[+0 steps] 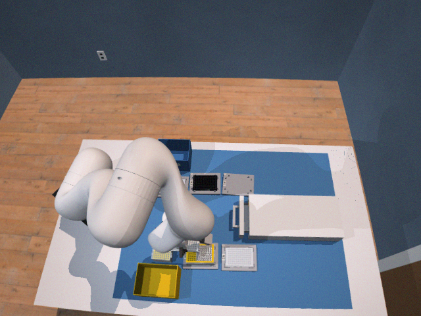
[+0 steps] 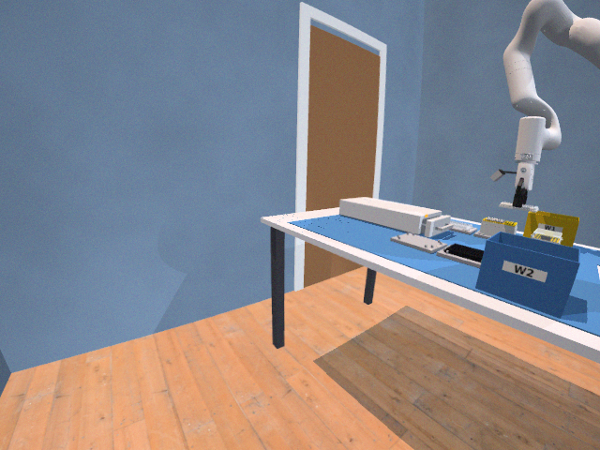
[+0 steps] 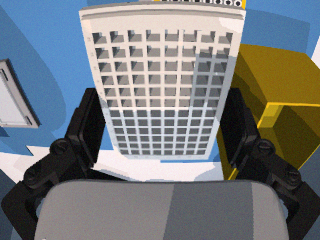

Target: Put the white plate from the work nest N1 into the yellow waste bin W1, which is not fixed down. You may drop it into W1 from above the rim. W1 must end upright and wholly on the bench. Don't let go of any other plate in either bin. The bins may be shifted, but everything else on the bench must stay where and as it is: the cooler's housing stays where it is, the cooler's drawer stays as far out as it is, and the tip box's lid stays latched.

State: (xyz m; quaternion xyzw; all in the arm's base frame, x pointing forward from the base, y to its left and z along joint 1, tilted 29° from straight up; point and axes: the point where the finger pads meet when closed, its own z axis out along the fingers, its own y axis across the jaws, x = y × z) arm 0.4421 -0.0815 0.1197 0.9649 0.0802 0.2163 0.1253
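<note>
My gripper (image 3: 162, 103) is shut on the white well plate (image 3: 162, 80), gripping its two long sides, and holds it level in the air. In the top view the plate (image 1: 193, 245) hangs above the yellow tip box (image 1: 201, 254), to the upper right of the yellow bin W1 (image 1: 156, 280). In the exterior view the gripper (image 2: 519, 197) and plate are well above the bench, beside W1 (image 2: 550, 227). W1 stands upright on the blue mat. In the wrist view W1 (image 3: 276, 103) lies below and to the right of the plate.
A cream plate (image 1: 161, 255) sits left of the tip box, and a white plate (image 1: 239, 257) sits in a nest to its right. The cooler (image 1: 294, 216) with its drawer (image 1: 239, 216), a black plate (image 1: 204, 182), an empty nest (image 1: 237, 184) and blue bin W2 (image 1: 178, 153) lie farther back.
</note>
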